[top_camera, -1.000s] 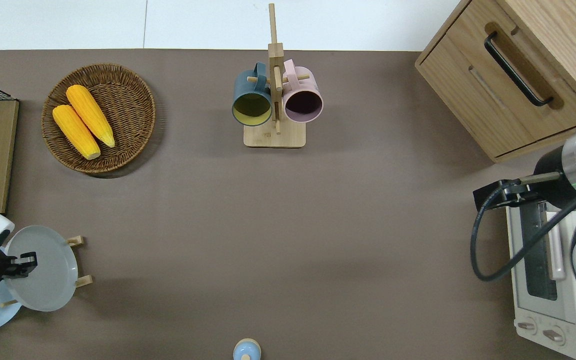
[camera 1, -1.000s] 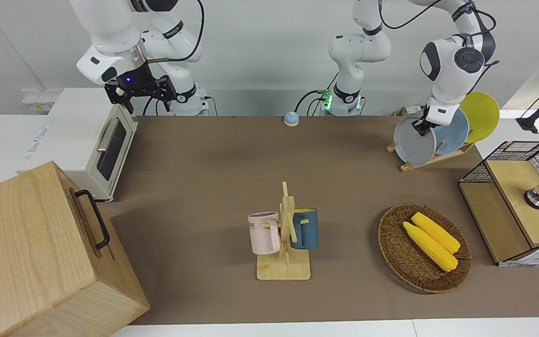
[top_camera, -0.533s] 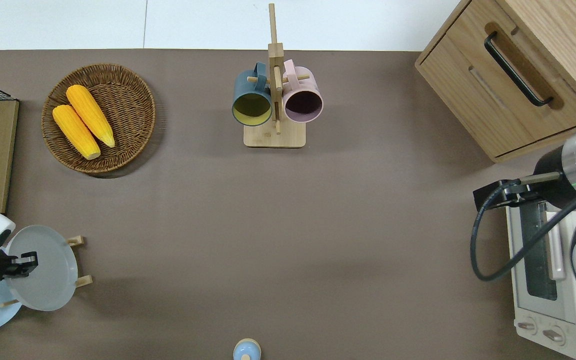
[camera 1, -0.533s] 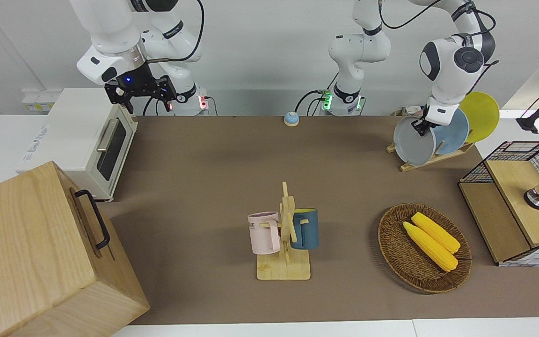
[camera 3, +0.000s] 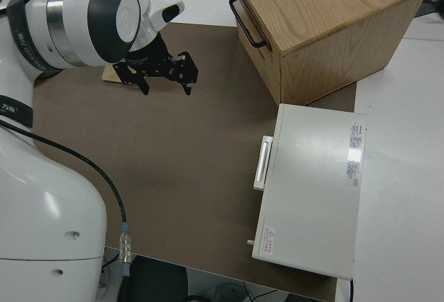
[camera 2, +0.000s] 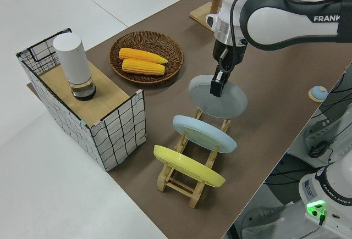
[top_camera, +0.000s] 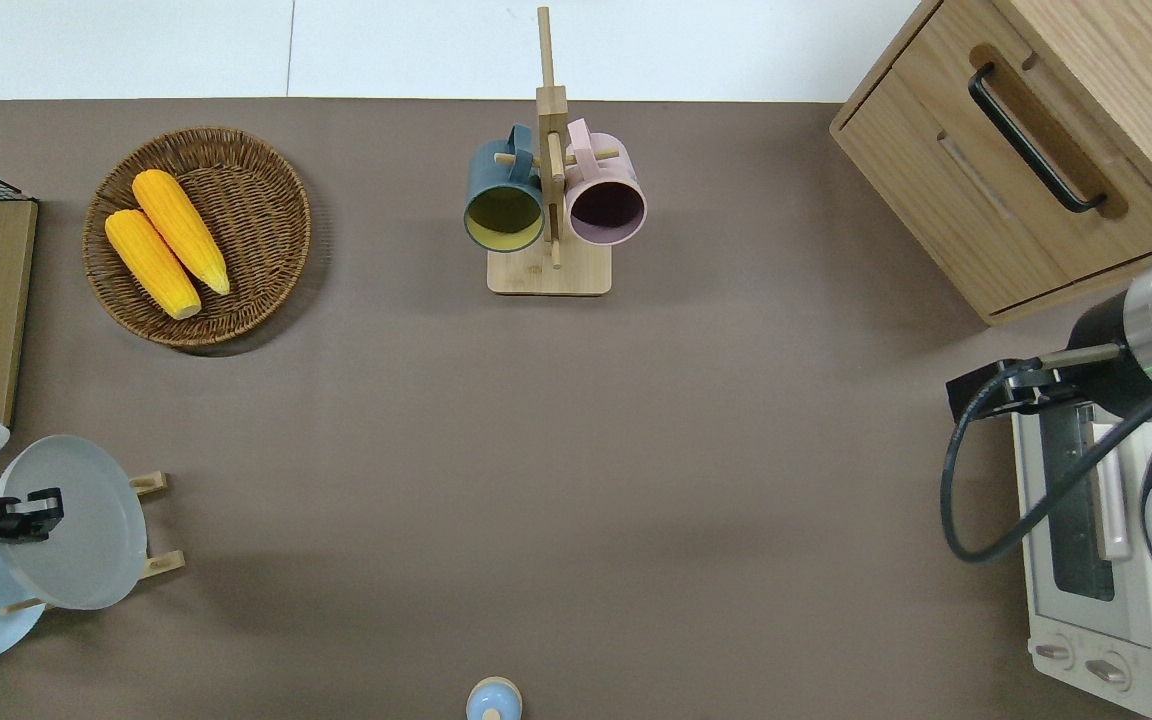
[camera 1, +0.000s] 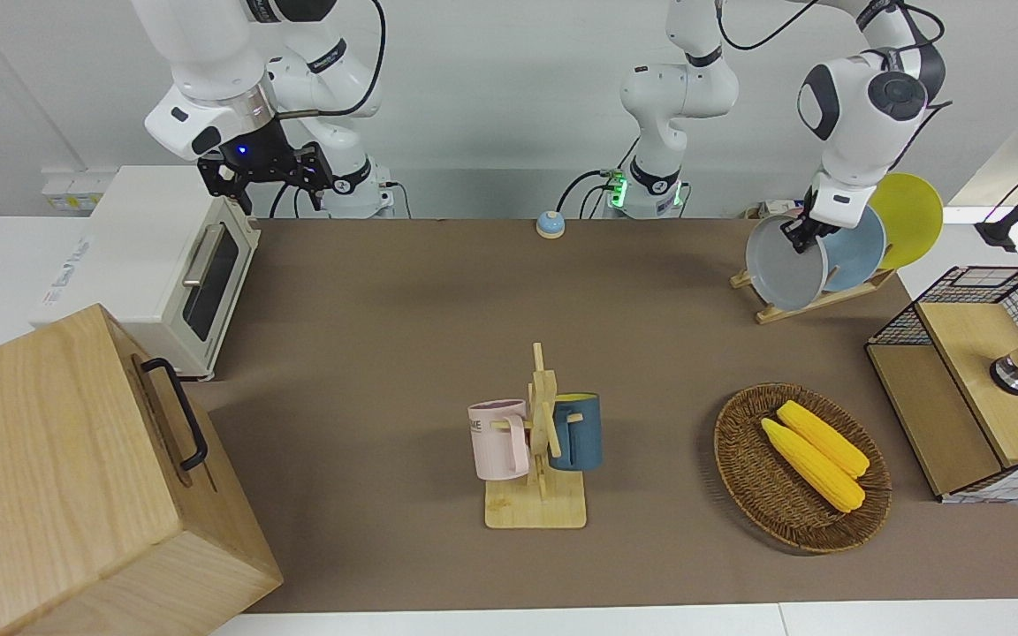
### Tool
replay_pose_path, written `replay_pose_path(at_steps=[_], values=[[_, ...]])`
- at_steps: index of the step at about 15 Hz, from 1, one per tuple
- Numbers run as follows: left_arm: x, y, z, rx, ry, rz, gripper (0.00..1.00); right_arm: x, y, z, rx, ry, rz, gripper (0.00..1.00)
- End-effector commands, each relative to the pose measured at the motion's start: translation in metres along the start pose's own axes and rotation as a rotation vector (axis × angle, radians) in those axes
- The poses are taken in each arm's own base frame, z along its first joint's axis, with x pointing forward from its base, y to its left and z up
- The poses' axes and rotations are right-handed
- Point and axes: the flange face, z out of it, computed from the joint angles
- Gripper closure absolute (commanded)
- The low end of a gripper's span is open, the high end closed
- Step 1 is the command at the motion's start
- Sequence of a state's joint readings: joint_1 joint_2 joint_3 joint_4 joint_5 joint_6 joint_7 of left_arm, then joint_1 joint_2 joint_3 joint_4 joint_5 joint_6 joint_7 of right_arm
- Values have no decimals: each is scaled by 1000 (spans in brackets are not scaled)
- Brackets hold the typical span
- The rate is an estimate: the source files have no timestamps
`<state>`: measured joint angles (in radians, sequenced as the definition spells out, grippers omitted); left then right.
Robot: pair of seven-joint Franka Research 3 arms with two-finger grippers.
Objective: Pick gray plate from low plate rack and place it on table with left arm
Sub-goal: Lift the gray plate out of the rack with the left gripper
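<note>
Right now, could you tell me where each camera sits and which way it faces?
Front view: across the table, facing both arms; left gripper grips the gray plate.
Overhead view: straight down; the same plate over the low plate rack.
Left side view: raised at the left arm's end, along the table; left arm shows.
Right side view: beside the parked right arm, jaws open.
Front and overhead share the corn basket.
</note>
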<state>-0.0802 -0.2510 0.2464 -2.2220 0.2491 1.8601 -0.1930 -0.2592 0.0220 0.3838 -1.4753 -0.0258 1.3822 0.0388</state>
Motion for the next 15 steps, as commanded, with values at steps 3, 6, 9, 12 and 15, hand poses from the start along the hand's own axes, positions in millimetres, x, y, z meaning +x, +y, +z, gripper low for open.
replay_pose_path(at_steps=[3, 6, 9, 12, 15], values=[[-4, 1, -65, -23, -16, 2, 1000, -2, 2, -3, -6, -1, 15, 17], [-9, -3, -104, -46, -26, 4, 1000, -2, 2, -3, -6, -1, 15, 17], [-16, 0, -128, -75, -32, 7, 1000, -2, 2, -3, -6, -1, 15, 17], [-22, 3, -141, -139, -38, 8, 1000, -2, 2, -3, -6, -1, 15, 17], [-23, 10, -142, -270, -60, 6, 1000, -2, 2, -3, -5, -1, 15, 17]])
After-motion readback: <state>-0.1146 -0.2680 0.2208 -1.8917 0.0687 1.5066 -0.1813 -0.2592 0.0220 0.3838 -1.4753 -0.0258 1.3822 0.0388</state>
